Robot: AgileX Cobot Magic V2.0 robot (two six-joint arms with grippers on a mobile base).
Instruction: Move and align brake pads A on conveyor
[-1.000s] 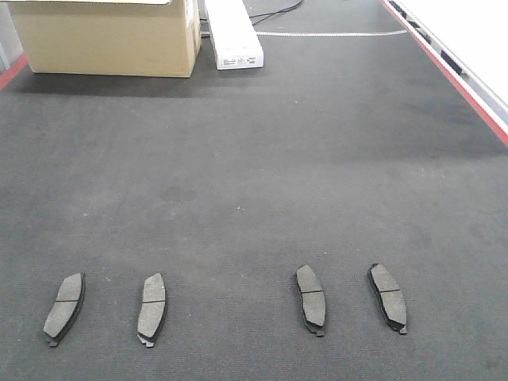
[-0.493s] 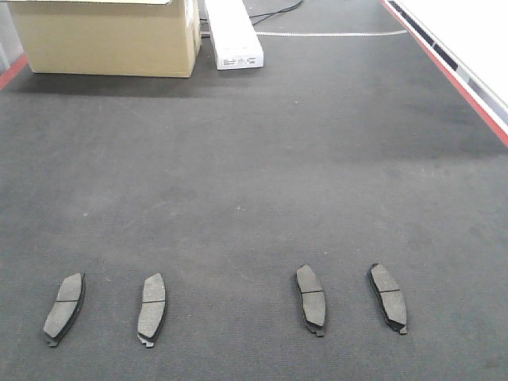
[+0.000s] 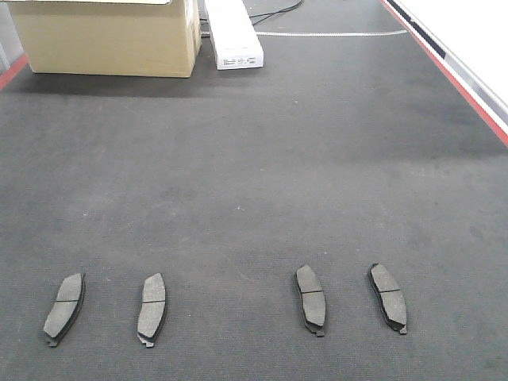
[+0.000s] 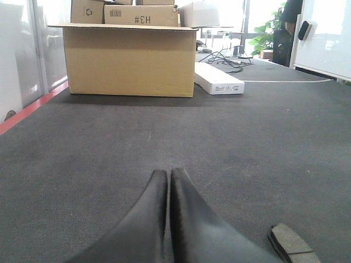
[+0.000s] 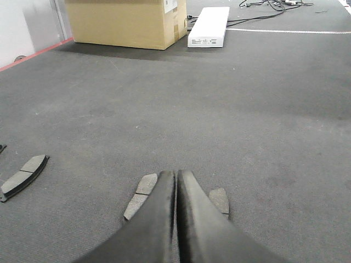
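Four brake pads lie flat in a row on the dark belt (image 3: 254,175), far from the cardboard box (image 3: 107,40) at the far end. Two sit close together on the left (image 3: 64,309) (image 3: 152,309) and two on the right (image 3: 311,298) (image 3: 387,298), with a wider gap in the middle. Between the pads and the box the belt is bare. A red strip (image 3: 468,83) runs down the right edge, well apart from the pads. A white box (image 3: 232,36) lies just beside the cardboard box.

The left gripper (image 4: 168,181) has its jaws pressed together, holding nothing; one pad (image 4: 290,244) lies to its right. The right gripper (image 5: 176,181) is closed too, hanging over two pads, one showing on each side of it.
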